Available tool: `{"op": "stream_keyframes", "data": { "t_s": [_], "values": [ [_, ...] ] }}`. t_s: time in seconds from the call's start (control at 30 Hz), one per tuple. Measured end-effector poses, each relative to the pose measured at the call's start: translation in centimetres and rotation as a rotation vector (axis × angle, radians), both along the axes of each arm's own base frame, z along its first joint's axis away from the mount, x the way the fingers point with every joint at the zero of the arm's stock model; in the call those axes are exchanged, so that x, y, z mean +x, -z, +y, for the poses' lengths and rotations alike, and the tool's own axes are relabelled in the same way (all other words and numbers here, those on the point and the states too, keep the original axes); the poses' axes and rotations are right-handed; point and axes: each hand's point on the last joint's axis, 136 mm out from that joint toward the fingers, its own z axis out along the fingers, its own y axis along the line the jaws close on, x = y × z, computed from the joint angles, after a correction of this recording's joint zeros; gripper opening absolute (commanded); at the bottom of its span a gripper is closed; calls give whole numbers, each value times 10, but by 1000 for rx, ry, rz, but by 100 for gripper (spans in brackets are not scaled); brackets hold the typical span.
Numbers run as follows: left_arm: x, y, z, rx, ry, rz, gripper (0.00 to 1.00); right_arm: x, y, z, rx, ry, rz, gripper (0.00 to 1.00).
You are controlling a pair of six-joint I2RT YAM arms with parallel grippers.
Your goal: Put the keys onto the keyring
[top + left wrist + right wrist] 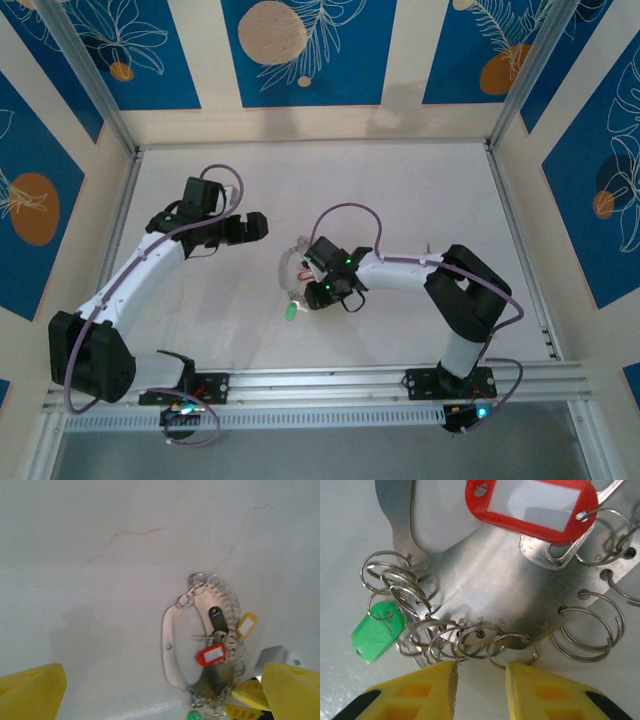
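The keyring (485, 580) is a flat silvery plate with several split rings along its edge, lying on the white table (400, 200). A key with a red tag (530, 505) and one with a green tag (375, 632) hang on it. My right gripper (481, 672) sits at the plate's ringed edge. Its yellow fingers are a narrow gap apart and their tips touch the rings; whether they pinch a ring is unclear. From above, the keyring (295, 270) lies just left of the right gripper (305, 285). My left gripper (160, 700) is wide open, short of the keyring (172, 650), holding nothing.
A yellow tag (246, 624) and a black-headed key (216, 620) also hang on the plate. The green tag (291, 311) lies toward the near rail (330, 380). Low walls border the table on the left, back and right.
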Motion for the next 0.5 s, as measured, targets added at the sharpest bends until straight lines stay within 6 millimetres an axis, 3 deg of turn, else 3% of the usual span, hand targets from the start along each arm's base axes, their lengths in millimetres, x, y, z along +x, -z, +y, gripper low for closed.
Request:
{"op": "stream_keyframes", "data": {
  "t_s": [0.13,0.5],
  "values": [
    [-3,11,6,37,-2,13,100,5,1,-2,-70,5,-44,35],
    [-5,14,6,48,16,11,100,15,4,-15,-236,12,-166,36]
  ]
}}
